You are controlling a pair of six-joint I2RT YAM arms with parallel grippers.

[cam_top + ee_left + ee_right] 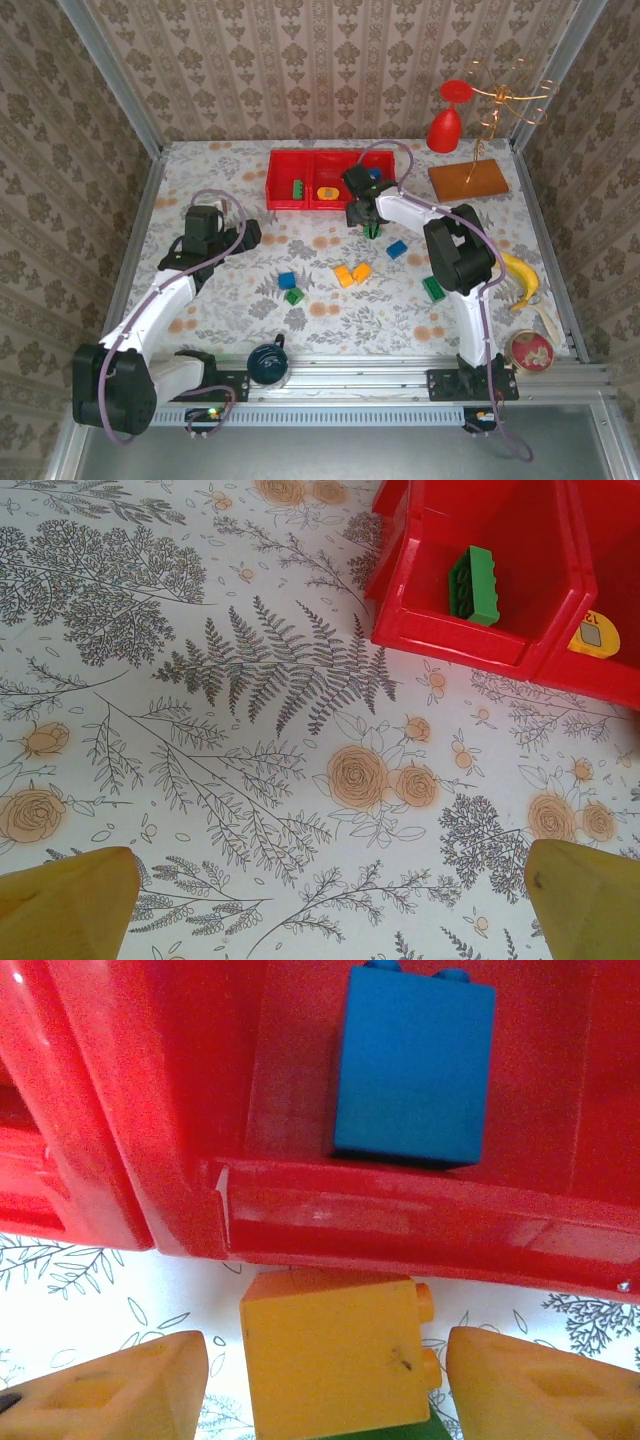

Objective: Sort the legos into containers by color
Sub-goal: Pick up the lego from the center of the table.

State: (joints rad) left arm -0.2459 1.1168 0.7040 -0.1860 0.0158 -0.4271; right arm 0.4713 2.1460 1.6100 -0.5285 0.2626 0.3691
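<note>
Right tool [327, 1360] is straddling, jaws open, an orange-yellow lego [325, 1345] just beside the red tray [120, 1110], which is holding one brick [415, 1060] per compartment, while several others [343, 275] are lying loose on the desk [330, 330].

Red 3-compt tray [283, 203], green lego [298, 188] in left compt, orange lego [328, 192] mid, blue lego [415, 1070] right, loose legos [352, 273] nearer front

On the floral-patterned counter [240, 290]: a curved yellow banana [522, 278] at right, a flat orange-brown board [470, 181] farther back.
</note>
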